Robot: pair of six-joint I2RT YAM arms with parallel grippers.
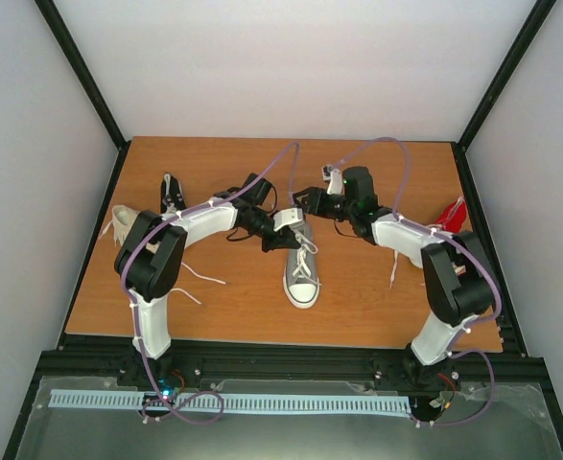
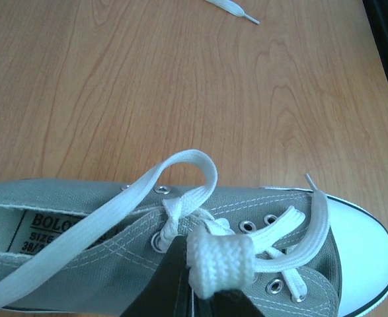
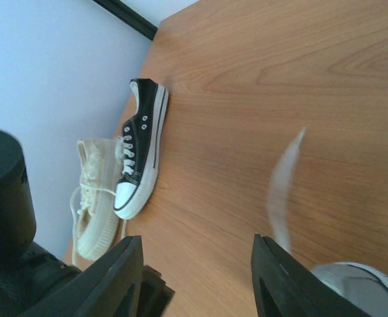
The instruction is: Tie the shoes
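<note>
Grey shoe [image 1: 301,273]: mid-desk [image 1: 377,302], sole down, between the two arms.
Axis: the long axis runs far-to-near. The white toe cap [image 2: 362,254] points at the near edge, heel away.
Handling: judged light, with soft canvas on a stiffer rubber sole — likely to slide if tugged hard.
Lace [image 2: 220,261]: flat, limp and woven; best taken mid-strand, close to the crossing above the eyelets.
Left jaws: clenched on a bunched fold of lace over the tongue.
Right jaws: parted, gripping nothing — a blurred strand shows beside one finger.
</note>
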